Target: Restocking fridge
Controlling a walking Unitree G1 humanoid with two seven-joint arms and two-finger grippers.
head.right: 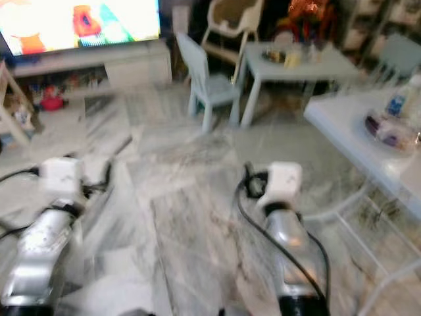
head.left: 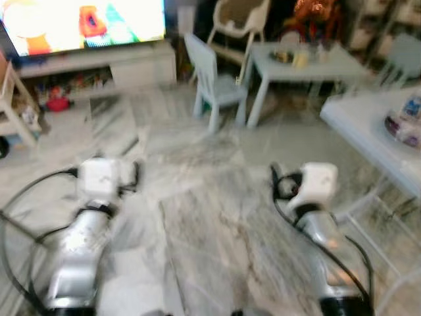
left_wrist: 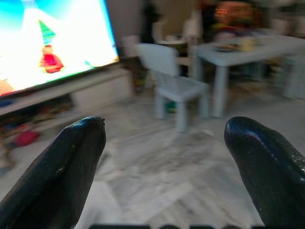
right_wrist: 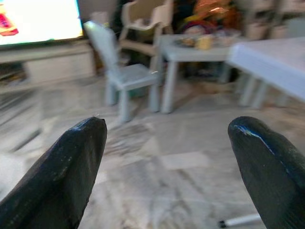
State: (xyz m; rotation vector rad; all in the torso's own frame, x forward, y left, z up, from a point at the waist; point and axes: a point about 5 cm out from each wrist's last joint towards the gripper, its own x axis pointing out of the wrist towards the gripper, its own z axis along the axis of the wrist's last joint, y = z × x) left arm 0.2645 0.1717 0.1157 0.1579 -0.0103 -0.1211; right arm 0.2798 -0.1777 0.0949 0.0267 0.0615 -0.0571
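Marble floor [head.left: 210,217], grey-veined and pale, spreads across a blurred living room seen from the robot's head. Two silver arms reach forward over it. The left arm [head.left: 82,243] is on the left, the right arm [head.left: 322,243] on the right, each ending in a white wrist block with black cables.

The left gripper [left_wrist: 167,157] is open: in its wrist view the two black fingers [left_wrist: 57,171] stand wide apart with bare floor between them. The right gripper [right_wrist: 167,157] is open the same way, its fingers [right_wrist: 62,171] spread and holding nothing.

No fridge can be made out. Ahead, across the room, a bright television [head.left: 85,23] sits on a low white stand [head.left: 105,66] with toys beneath. To its right stand a small pale blue chair [head.left: 214,82] and a small pale blue desk [head.left: 306,66] with a few small things on top, too blurred to name. A cream chair [head.left: 240,26] stands behind them.

Nearer, to the right of the right arm, is a white desk [head.right: 348,125]. It carries a tray or plate of packaged items [head.right: 388,131] and what looks like a bottle [head.right: 398,99], both blurred. These lie well apart from the right gripper, ahead of it and to its right, and about level with it.
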